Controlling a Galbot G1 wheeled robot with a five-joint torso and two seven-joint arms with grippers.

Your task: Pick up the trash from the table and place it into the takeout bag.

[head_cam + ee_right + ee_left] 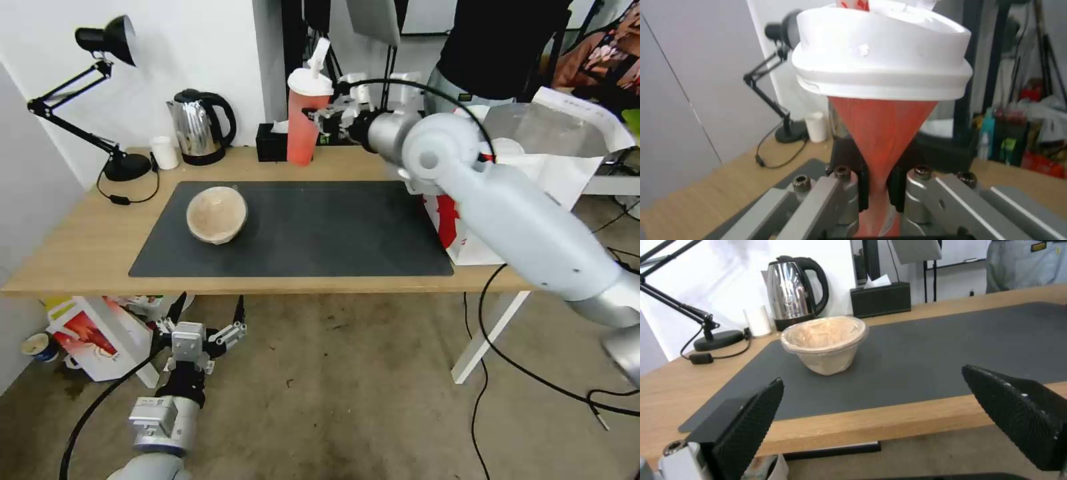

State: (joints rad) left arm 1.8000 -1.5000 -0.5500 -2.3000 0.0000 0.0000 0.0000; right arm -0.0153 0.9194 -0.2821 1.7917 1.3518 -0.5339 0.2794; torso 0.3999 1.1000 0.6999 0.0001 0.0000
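My right gripper point(321, 124) is shut on the red drink cup point(303, 127) with its white lid and straw, holding it upright over the back of the table point(80, 247). In the right wrist view the fingers point(862, 193) pinch the cup's point(882, 133) red wall. A round beige bowl point(217, 213) point(824, 343) stands on the left of the dark mat point(333, 227). The white takeout bag point(560, 167) stands open at the table's right end, partly behind my right arm. My left gripper point(208, 310) point(873, 376) hangs open below the table's front edge, facing the bowl.
Along the back stand a black desk lamp point(107, 40), a steel kettle point(199, 127), a small white cup point(164, 152) and a black tissue box point(272, 143). A white-and-red carton point(90, 337) sits on the floor under the table's left end. Cables trail on the right.
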